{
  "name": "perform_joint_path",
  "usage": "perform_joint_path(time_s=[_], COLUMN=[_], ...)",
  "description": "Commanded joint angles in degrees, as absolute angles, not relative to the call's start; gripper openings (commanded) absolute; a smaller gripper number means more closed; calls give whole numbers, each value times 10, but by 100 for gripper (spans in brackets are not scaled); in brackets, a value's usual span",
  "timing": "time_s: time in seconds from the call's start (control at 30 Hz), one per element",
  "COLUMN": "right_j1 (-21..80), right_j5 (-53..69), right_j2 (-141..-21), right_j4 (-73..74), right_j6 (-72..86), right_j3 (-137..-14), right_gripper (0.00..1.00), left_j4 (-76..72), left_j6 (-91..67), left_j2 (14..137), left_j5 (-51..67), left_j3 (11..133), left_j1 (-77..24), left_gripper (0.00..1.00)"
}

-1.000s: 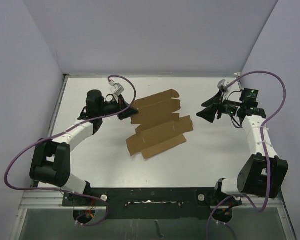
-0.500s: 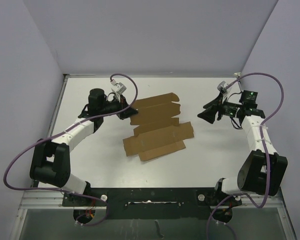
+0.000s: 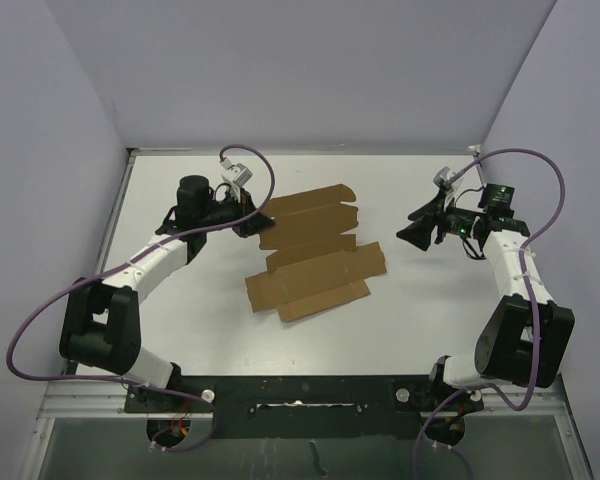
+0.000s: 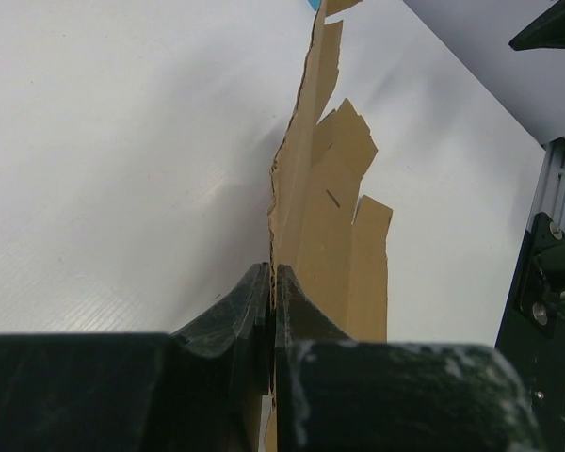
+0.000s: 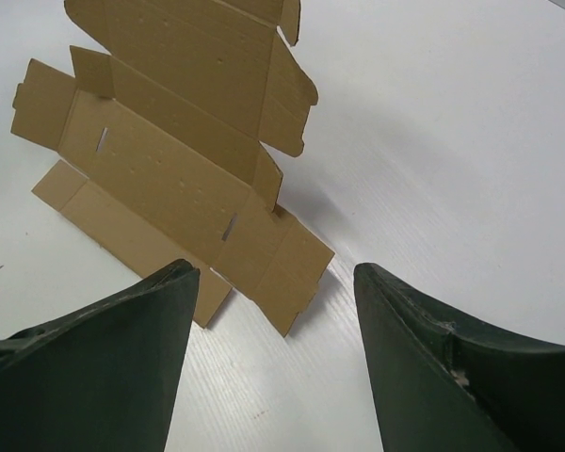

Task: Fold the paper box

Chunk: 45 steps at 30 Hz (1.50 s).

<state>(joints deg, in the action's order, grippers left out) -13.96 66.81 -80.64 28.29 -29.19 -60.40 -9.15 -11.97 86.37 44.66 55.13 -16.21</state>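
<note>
The paper box [image 3: 315,250] is a flat brown cardboard sheet with flaps and slits, lying unfolded in the middle of the table. My left gripper [image 3: 250,224] is shut on its far-left edge; in the left wrist view the sheet [image 4: 325,217] runs edge-on away from the pinched jaws of the left gripper [image 4: 272,273]. My right gripper [image 3: 412,230] hovers open to the right of the sheet, apart from it. In the right wrist view the box [image 5: 169,160] lies ahead of the spread fingers of the right gripper [image 5: 275,273], nothing between them.
The white table [image 3: 430,320] is walled by grey panels on three sides. A black rail [image 3: 300,395] with the arm bases runs along the near edge. A small blue thing [image 4: 314,4] peeks at the far end of the sheet in the left wrist view.
The sheet has shifted a little to the left and settled flatter, held by the left gripper. The right gripper has sunk slightly lower and stayed open.
</note>
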Motion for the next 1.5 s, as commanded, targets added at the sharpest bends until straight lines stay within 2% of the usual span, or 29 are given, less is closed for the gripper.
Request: perform_joint_path(time_s=[0.0,1.07,1.47], right_j1=[-149,-167,-178], right_j5=[676,425,385], right_j2=[-795,-859,-850], right_j4=[275,270,258], right_j6=[-303,-275,-272], right_j3=[-597,-633,-636], right_gripper=[68,70,72], left_j4=[-100,-83,-84], left_j6=[-120,-115,-110], left_j2=[850,869,854], left_j5=[443,425,417], left_j3=[581,586,585], left_j1=[-165,-162,-160], left_gripper=[0,0,0])
